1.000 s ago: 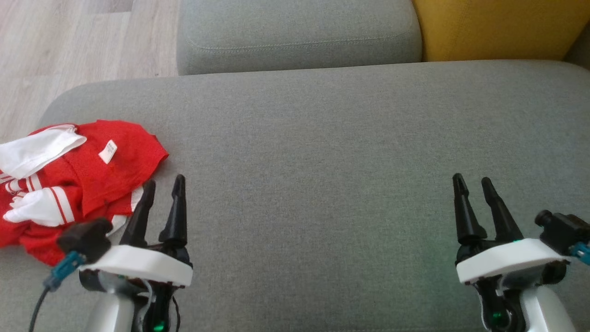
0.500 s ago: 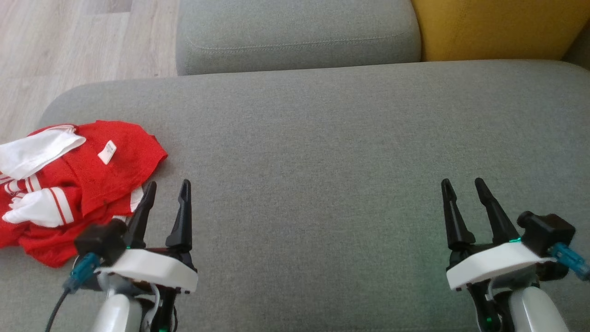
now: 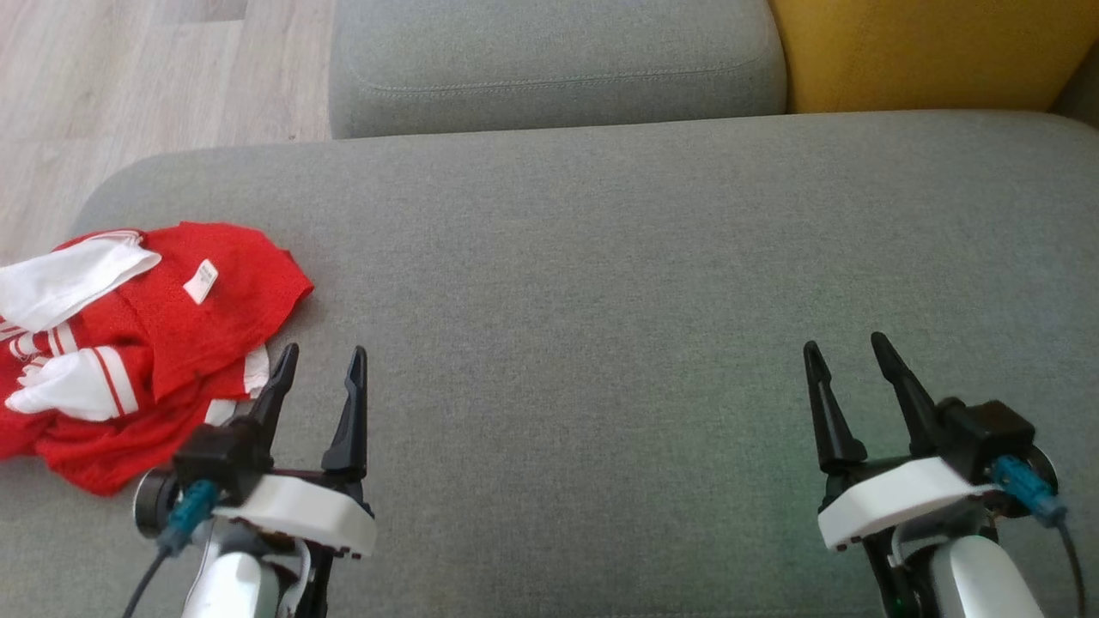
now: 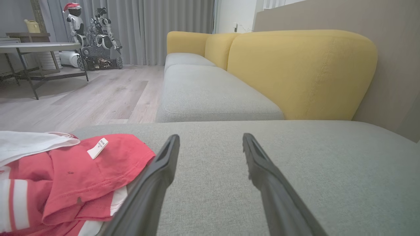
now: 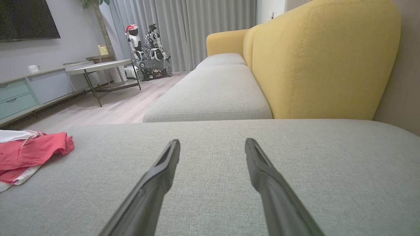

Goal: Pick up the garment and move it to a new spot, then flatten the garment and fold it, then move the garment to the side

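Garment [image 3: 146,343] first, since it's furthest left: one red top with white stripes, dumped in a crumpled heap at the left end of the grey seat cushion [image 3: 601,283]. It's partly cut off by the edge of the head view, with wood floor [image 3: 129,77] beyond it. It's too bunched up for me to call which way the collar or hem points. The heap spreads wider side to side than front to back, and one red corner pokes out to the right. One white label [image 3: 201,281] lies on top.

Next over, my left gripper [image 3: 325,349] hovers just beside the heap's right edge, its two fingers spread apart and holding nothing. The nearer finger isn't touching the cloth.

Far right, my right gripper [image 3: 843,341] is well apart from the garment. It also has its two fingers spread and gripping nothing, pointing out over the cushion. One yellow backrest [image 3: 927,51] sits beyond it.
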Controlling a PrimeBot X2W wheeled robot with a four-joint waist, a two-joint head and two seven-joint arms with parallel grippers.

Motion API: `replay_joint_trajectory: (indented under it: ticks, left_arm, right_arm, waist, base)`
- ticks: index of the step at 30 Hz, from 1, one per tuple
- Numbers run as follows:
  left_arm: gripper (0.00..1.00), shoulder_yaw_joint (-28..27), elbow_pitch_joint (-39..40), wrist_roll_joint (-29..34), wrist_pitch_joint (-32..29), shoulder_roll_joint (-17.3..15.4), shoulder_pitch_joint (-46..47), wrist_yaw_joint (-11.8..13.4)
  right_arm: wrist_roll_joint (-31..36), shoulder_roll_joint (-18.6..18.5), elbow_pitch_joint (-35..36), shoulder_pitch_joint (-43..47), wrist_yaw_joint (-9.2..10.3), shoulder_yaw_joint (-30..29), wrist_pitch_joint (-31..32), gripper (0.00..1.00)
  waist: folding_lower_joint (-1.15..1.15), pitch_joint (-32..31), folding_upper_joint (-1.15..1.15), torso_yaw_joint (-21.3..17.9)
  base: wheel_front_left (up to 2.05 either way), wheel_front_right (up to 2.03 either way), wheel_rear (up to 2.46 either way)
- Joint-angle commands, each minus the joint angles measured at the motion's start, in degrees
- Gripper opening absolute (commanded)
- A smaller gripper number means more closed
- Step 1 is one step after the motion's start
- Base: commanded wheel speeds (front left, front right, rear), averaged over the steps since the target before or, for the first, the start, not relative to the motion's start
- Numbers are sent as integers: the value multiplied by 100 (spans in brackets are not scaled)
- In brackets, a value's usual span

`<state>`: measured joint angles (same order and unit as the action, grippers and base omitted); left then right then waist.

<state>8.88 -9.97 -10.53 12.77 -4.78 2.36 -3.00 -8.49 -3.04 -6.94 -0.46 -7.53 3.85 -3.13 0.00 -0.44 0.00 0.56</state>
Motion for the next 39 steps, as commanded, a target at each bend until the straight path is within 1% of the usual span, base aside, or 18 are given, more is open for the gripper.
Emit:
replay_joint_trajectory:
  ticks: [1, 9, 16, 39]
  left_arm:
    - [100, -122, 135, 195, 85, -99, 194, 22]
    - [100, -120, 45, 555, 220, -71, 211, 34]
    - [100, -185, -101, 375, 223, -16, 196, 29]
    - [100, -236, -220, 325, 223, 19, 210, 50]
  right_arm:
    - [206, -3, 191, -117, 4, 158, -91, 100]
    - [537, 12, 204, -86, 4, 126, -173, 100]
    - [84, 15, 146, -51, 4, -4, -157, 100]
    - [64, 16, 90, -53, 4, -10, -111, 100]
  waist:
    - [0, 9, 0, 5]
    - [0, 26, 0, -10]
    - [0, 24, 0, -27]
    - [0, 37, 0, -42]
  base:
    - [0, 0, 0]
    - [0, 0, 0]
    - [0, 0, 0]
    - [0, 0, 0]
